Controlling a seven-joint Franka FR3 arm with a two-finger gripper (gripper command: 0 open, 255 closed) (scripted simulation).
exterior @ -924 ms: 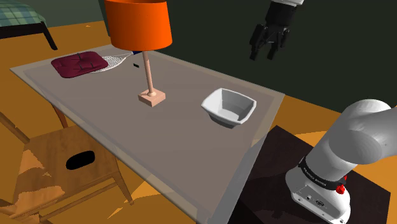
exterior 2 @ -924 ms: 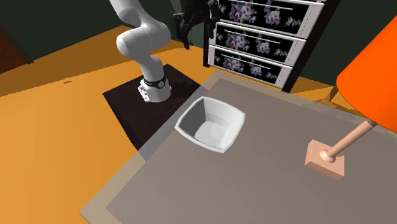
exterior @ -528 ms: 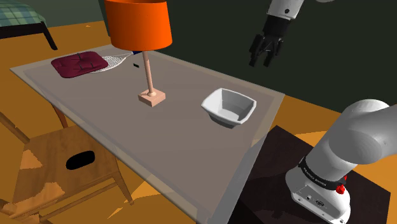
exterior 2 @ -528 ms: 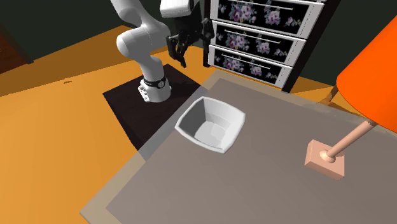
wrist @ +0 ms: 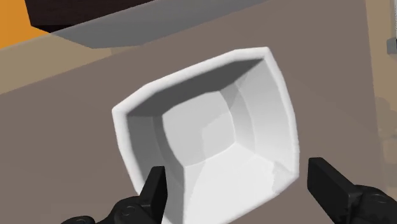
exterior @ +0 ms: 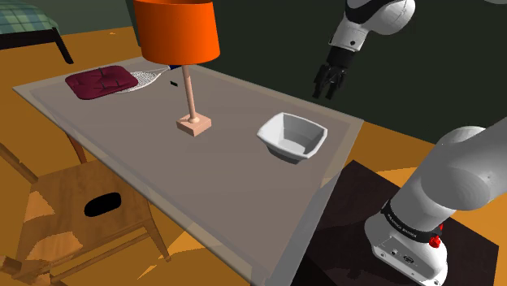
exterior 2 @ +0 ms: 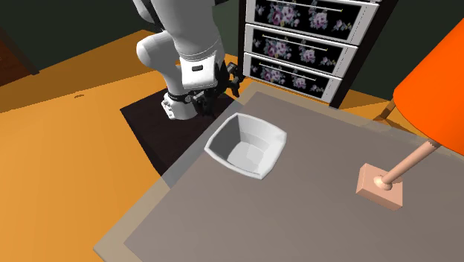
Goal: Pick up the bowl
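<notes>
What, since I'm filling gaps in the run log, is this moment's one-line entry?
stage: approach | gripper: open, in air, aimed at bowl, no contact | bowl: white, upright on table, empty

Shoulder view: top edge cutting off lampshade [exterior: 176,31] crown and arm [exterior: 370,16] upper links. Left edge clipping bed [exterior: 24,18]. Chair [exterior: 65,195] running out at lower left corner. Cushion [exterior: 101,82] covering part of mesh item [exterior: 150,78]; small dark object [exterior: 173,84] beside it reading too small to identify.

Second exterior view: arm's own wrist masking much of gripper [exterior 2: 208,100]. Drawer cabinet [exterior 2: 312,37] losing top past upper edge; lampshade running off right edge.

Wrist view: bottom edge cutting fingers [wrist: 154,188] and bowl [wrist: 210,127] near rim.
</notes>
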